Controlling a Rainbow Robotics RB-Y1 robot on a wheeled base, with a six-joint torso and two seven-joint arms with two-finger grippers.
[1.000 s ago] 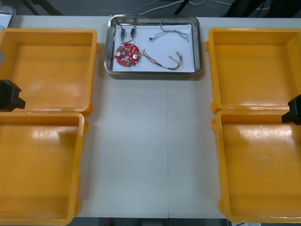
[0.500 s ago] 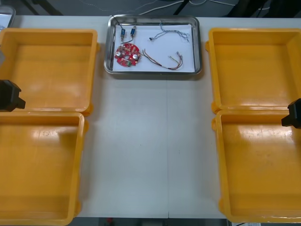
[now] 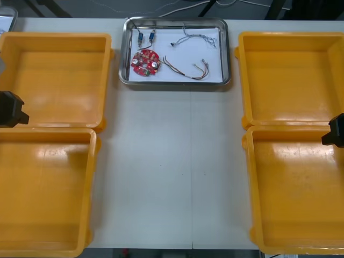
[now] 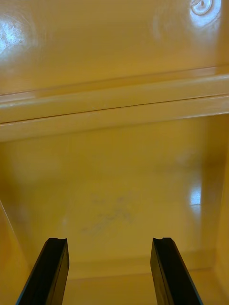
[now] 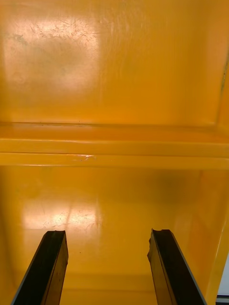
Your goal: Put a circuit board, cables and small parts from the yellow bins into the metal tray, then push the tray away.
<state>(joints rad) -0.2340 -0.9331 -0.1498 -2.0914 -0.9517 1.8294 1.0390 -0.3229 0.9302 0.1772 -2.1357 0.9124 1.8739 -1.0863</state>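
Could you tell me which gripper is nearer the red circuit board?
Left. The circuit board lies left in the metal tray; the left gripper hangs over the left yellow bins, the right gripper over the right yellow bins, farther across.

The metal tray (image 3: 228, 54) at the table's (image 3: 172, 161) far edge holds a red circuit board (image 3: 145, 63), cables (image 3: 183, 72) and small metal parts (image 3: 145, 37).

The bench (image 3: 172, 161) is a pale, off-white slab, matte and evenly lit, with only soft shadows on it. A thin seam (image 3: 192, 177) runs along it from the near edge towards the far one. Beyond the far edge the floor (image 3: 86, 8) is dark grey. White cords (image 3: 185, 7) trail across it, and dark slanted struts (image 3: 276, 8) stand towards the far right. A pale grey object (image 3: 6, 20) sits at the far left corner.
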